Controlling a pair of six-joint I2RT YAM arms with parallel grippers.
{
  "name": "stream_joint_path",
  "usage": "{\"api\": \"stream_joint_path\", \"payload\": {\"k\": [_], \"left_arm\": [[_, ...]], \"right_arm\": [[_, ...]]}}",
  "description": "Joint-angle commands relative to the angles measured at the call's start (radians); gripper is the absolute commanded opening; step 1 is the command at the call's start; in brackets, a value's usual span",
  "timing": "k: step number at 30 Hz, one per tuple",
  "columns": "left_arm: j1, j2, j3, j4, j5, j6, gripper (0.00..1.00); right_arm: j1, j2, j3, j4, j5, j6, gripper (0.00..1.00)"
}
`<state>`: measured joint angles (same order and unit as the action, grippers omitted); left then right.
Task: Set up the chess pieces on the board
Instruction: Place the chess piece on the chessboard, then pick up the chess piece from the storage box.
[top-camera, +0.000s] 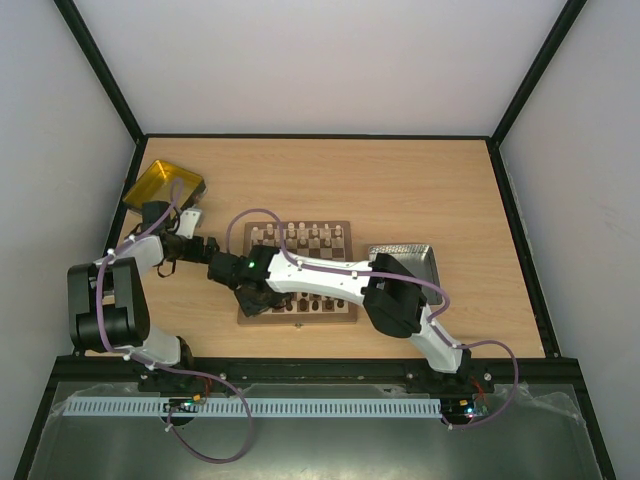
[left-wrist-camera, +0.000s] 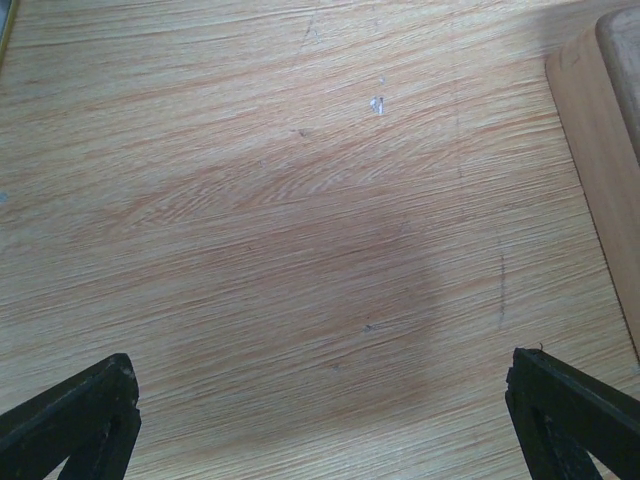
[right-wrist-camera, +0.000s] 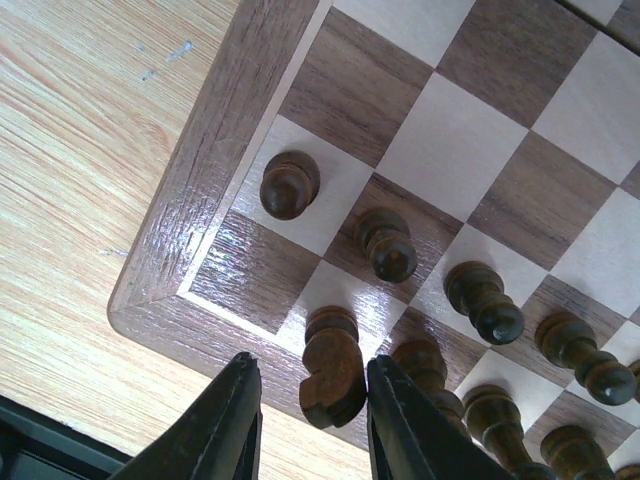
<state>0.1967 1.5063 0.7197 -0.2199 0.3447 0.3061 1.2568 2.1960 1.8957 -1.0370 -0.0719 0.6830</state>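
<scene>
From above, we see the square wooden chessboard with light and dark brown checks (top-camera: 322, 252) on the pale wooden table (top-camera: 400, 180). The small pale cream pieces (top-camera: 300, 235) stand along its far rows. The right gripper (top-camera: 252, 297) reaches across to the board's near left corner. The left gripper (top-camera: 203, 248) hangs over the table just beside the board's left edge. A yellow translucent tray (top-camera: 160, 185) sits at the far left, and a grey metallic tray (top-camera: 405, 258) lies just beside the board's right side.

In the left wrist view, the left gripper (left-wrist-camera: 322, 370) is spread wide and holds nothing, with only bare table beneath it. A pale wooden edge at the right looks to us like the board's side.

In the right wrist view, the right gripper (right-wrist-camera: 313, 362) stands narrow around a dark brown turned piece with a notched head (right-wrist-camera: 330, 375). That piece stands upright on the light square next to the empty corner square, its long axis running roughly along the fingers. It sits close against one finger, while a clear gap shows on the other side, so we judge it straddled, not squeezed. A line of dark brown pawns (right-wrist-camera: 385, 245) stands on the next row inward.

We judge the right arm the nearer one. The next move turns on that gap: closing it grips the piece, and backing straight off along the piece's axis leaves it standing.
</scene>
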Motion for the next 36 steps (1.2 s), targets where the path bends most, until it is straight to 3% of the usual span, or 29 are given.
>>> {"api": "stream_joint_path", "payload": {"k": [1, 8, 14, 20, 25, 31, 36], "left_arm": [[0.004, 0.008, 0.028, -0.021, 0.022, 0.008, 1.00], [0.004, 0.000, 0.030, -0.028, 0.026, 0.011, 0.99], [-0.013, -0.030, 0.049, -0.067, 0.033, 0.033, 0.99], [-0.054, -0.113, 0.201, -0.273, 0.081, 0.188, 0.98], [-0.261, -0.077, 0.456, -0.431, -0.013, 0.221, 0.90], [-0.610, 0.140, 0.778, -0.549, -0.159, 0.213, 0.71], [-0.809, 0.309, 0.945, -0.598, -0.227, 0.259, 0.72]], "right_arm": [[-0.004, -0.040, 0.048, -0.048, 0.014, 0.009, 0.29], [-0.048, -0.145, 0.034, -0.096, 0.112, 0.032, 0.32], [-0.184, -0.352, -0.181, -0.024, 0.162, 0.063, 0.36], [-0.383, -0.609, -0.430, 0.084, 0.206, 0.116, 0.36], [-0.577, -0.757, -0.625, 0.186, 0.133, 0.109, 0.35], [-0.639, -0.875, -0.747, 0.235, 0.154, 0.147, 0.35], [-0.700, -1.011, -0.847, 0.286, 0.186, 0.181, 0.35]]}}
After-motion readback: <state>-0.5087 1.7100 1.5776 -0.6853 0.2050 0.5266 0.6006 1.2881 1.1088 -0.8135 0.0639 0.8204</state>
